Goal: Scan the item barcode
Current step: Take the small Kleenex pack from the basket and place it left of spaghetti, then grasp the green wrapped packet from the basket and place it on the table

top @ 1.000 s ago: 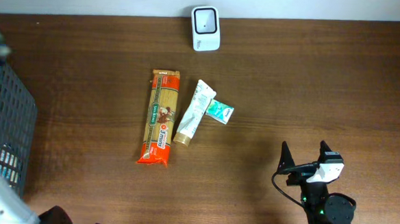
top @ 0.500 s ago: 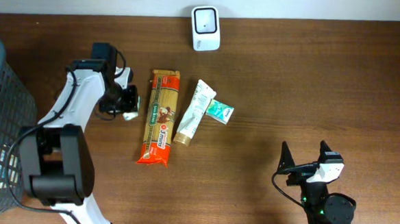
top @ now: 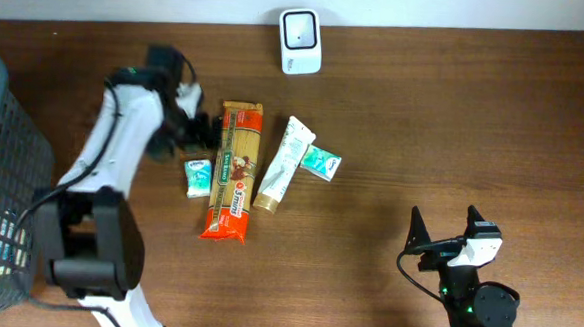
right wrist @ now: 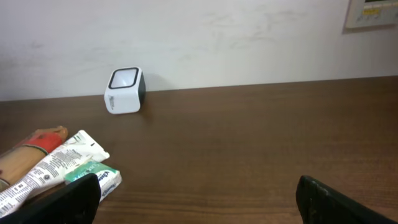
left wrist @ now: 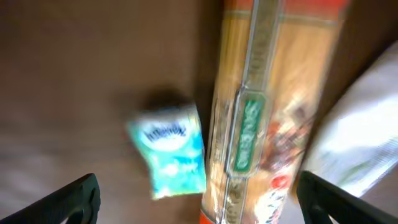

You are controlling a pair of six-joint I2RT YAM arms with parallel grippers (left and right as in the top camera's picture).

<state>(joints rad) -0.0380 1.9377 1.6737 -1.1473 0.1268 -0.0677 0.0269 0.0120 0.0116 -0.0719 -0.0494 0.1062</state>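
The small teal packet [top: 199, 177] lies flat on the desk [top: 424, 120], just left of the long pasta pack [top: 234, 170] and well apart from the white scanner [top: 300, 42] at the far edge. The left gripper [top: 198, 129] hangs just beyond its far end, its 2 fingers [left wrist: 74, 198] spread wide with nothing between them. The packet's long axis runs near to far, roughly parallel to the pasta pack, printed face up; the right gripper [right wrist: 199, 194], at the near right, is also spread wide and empty.
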